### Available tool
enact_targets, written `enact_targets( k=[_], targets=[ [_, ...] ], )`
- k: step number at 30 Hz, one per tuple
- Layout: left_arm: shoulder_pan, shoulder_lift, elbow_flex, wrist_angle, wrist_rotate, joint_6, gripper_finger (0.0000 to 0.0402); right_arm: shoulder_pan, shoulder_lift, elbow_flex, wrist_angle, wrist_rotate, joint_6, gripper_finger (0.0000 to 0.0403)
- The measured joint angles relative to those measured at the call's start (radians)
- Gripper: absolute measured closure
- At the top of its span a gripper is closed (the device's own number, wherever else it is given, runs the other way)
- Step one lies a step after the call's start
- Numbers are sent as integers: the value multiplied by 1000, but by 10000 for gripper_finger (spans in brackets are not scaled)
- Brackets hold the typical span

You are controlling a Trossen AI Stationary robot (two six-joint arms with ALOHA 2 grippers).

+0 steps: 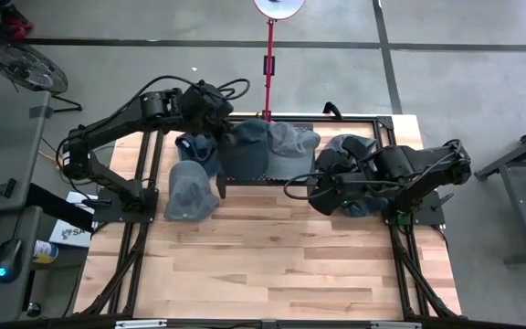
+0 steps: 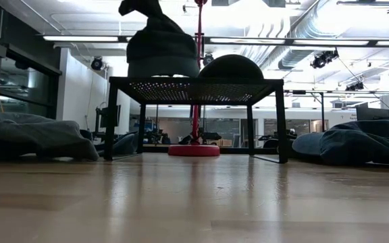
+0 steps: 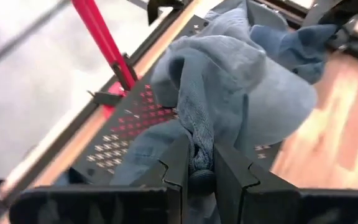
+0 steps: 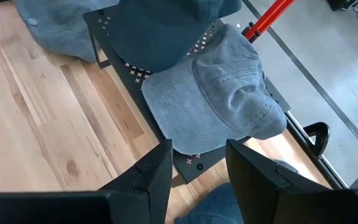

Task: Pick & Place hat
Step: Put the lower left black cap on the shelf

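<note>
The denim hat (image 3: 241, 81) in play is a soft, crumpled blue cap, and a fold of its cloth is clamped between the fingers of the left gripper (image 3: 197, 171), which have closed on it. It hangs just ahead of those fingers, over the black perforated rack (image 1: 268, 174) at the table's far edge. A second, flatter grey-blue cap (image 4: 216, 93) with a stitched brim lies on the same rack, directly in front of the right gripper (image 4: 197, 165), whose fingers stand apart and hold nothing.

Counting from above, two more caps lie on the wooden table (image 1: 272, 265) beside the left arm: a grey one (image 1: 188, 190) and a darker one (image 1: 197, 148) beyond it. A heap of dark hats (image 1: 347, 151) sits under the right arm; how many cannot be told.

A red pole (image 1: 268, 68) on a round base rises behind the rack. The rack is flat metal mesh on thin legs.
</note>
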Motion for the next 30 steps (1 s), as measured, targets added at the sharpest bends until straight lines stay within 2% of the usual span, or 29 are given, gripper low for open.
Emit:
enact_targets(
  k=[5, 7, 10, 17, 25, 30],
  targets=[
    [0, 13, -1, 8, -4, 178, 360, 0, 0, 0, 1, -2, 0, 261],
    [0, 18, 0, 19, 36, 230, 360, 0, 0, 0, 1, -2, 0, 261],
    [0, 27, -1, 13, 76, 290, 360, 0, 0, 0, 3, -2, 1, 261],
    [0, 27, -1, 6, 70, 379, 360, 0, 0, 0, 5, -2, 5, 261],
    [0, 35, 0, 19, 34, 376, 360, 0, 0, 0, 12, -2, 8, 261],
    [1, 48, 0, 24, -12, 309, 360, 0, 0, -1, 12, -2, 9, 261]
  ],
)
